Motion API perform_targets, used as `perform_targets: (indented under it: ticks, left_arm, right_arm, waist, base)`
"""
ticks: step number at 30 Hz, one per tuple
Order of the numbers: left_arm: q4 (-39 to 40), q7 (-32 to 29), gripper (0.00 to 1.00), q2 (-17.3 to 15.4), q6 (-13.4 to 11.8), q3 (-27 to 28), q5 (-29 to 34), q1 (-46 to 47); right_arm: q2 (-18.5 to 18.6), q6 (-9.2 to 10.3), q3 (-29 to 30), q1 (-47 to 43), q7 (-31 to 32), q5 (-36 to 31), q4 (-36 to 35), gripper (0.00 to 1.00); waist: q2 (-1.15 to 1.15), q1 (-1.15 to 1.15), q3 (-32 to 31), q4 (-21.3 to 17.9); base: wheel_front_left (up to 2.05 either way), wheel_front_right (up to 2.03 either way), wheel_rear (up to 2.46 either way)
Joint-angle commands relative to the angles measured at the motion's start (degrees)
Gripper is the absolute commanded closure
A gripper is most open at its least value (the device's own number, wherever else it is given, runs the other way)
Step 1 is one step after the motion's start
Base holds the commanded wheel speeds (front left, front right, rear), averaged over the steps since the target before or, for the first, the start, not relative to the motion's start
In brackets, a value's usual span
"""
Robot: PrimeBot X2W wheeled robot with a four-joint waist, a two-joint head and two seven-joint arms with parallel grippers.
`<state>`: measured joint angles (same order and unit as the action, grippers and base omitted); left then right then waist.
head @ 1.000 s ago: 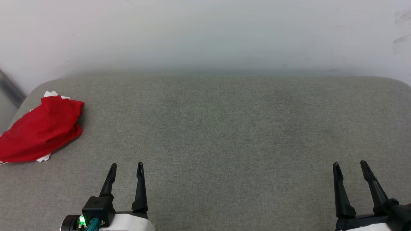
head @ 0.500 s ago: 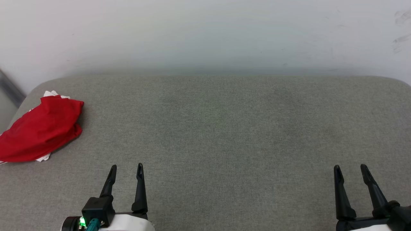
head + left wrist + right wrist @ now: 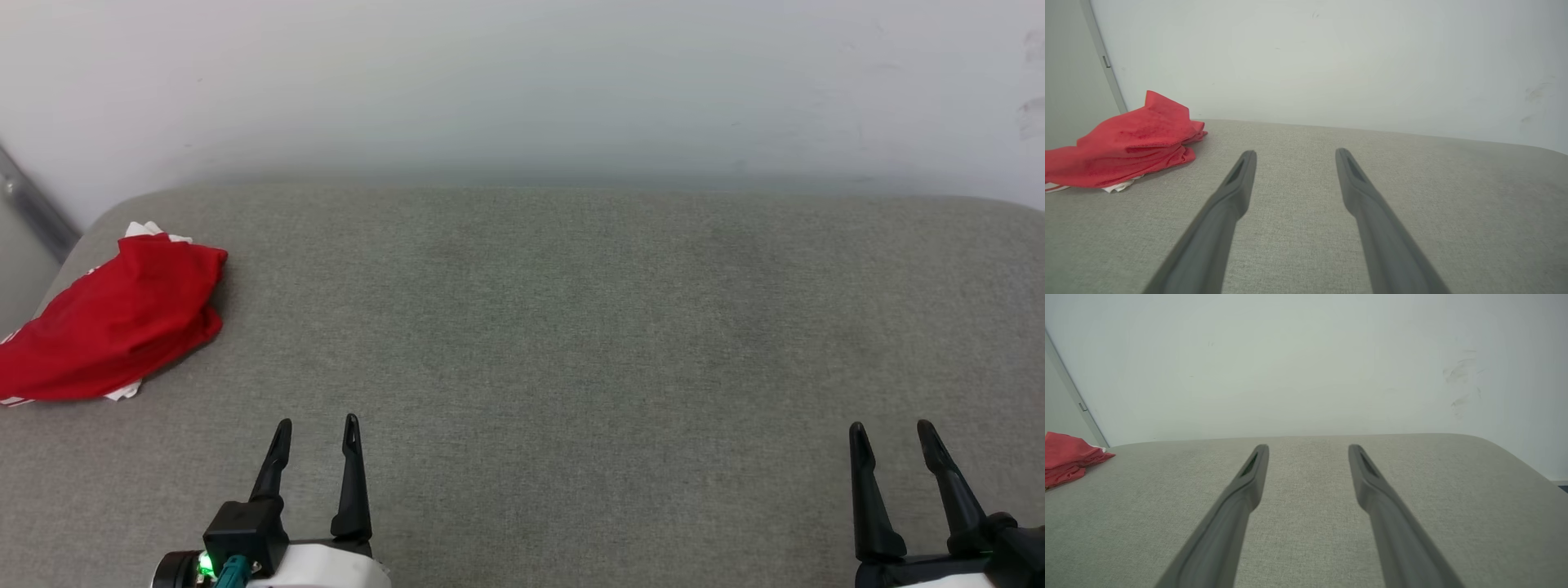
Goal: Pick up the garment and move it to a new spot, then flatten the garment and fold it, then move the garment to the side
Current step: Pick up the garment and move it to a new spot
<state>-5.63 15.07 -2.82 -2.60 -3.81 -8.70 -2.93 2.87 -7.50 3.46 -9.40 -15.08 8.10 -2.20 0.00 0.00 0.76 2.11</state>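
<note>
Crumpled garment [image 3: 114,327] on grey padded surface [image 3: 571,327]

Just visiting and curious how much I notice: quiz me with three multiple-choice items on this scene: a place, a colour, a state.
1. On the pad, the shirt lies: A left, B middle, C right.
2. The shirt is mostly: A blue, B red, C green.
3. The left fingers are: A shut on the shirt, B open and empty, C shut and empty.
Answers: 1 A, it is heaped by the left edge; 2 B, red with white bits; 3 B, a clear gap shows between them.
</note>
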Motion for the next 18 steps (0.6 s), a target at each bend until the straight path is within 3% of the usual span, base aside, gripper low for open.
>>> perform_targets:
  ticks: [1, 18]
  left_arm:
    - [0.1, 0.2, 0.00, -0.1, -0.2, 0.0, 0.2, 0.5]
    - [0.4, 0.2, 0.00, -0.1, -1.2, 0.9, 0.4, 1.7]
  right_arm:
    - [0.0, 0.02, 0.1, 0.0, -0.1, -0.2, -0.3, 0.00]
    - [0.0, 0.02, -0.2, 0.1, -0.1, -1.4, -0.9, 0.00]
  waist:
    - [0.00, 0.00, 0.1, 0.6]
    - [0.00, 0.00, 0.7, 10.0]
  base:
    - [0.00, 0.00, 0.00]
    - [0.00, 0.00, 0.00]
